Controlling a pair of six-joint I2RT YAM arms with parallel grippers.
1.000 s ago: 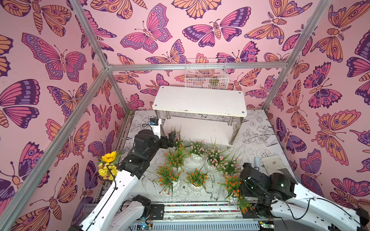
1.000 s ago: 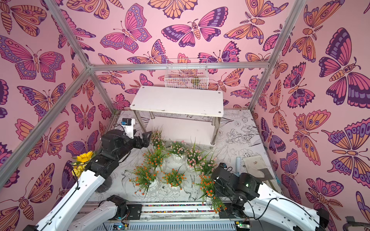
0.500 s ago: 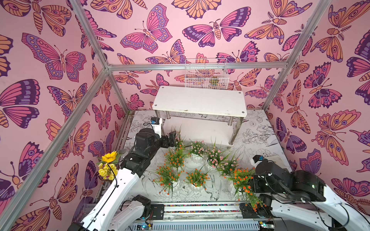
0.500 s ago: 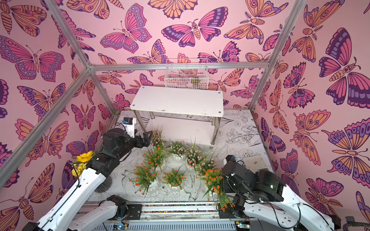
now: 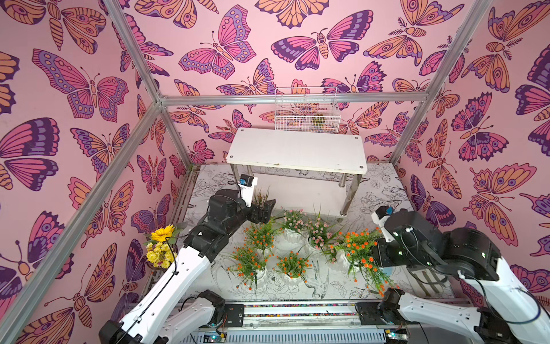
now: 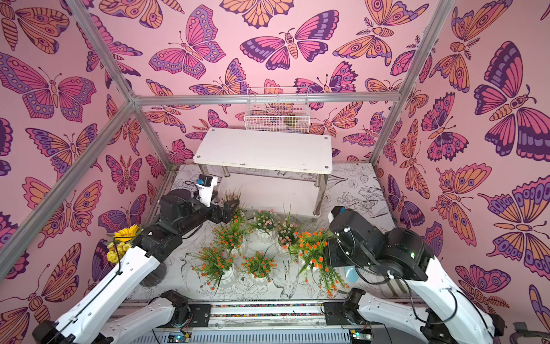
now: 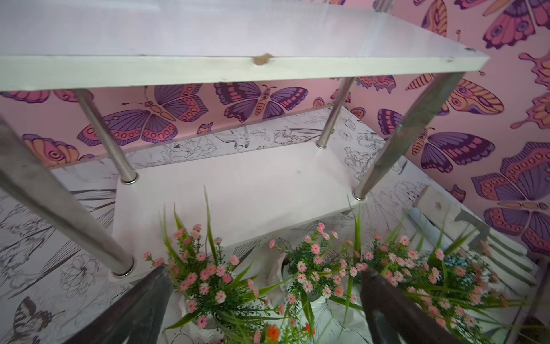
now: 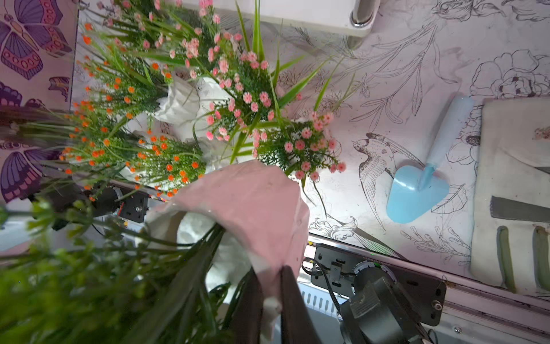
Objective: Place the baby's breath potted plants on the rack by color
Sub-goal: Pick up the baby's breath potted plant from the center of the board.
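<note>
An orange potted plant (image 5: 361,253) is held tilted by its rim in the clenched right end effector (image 8: 270,277), toward the worktop's front right corner. The rack (image 5: 297,149) is set beyond it, at the back edge. The left end effector (image 7: 263,269) is spread open.

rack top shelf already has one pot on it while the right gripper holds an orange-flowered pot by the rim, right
No. The rack top shelf is bare in both top views; no pot stands on it. The rest holds: the right gripper is shut on the rim of an orange-flowered pot, as the right wrist view shows.
</note>
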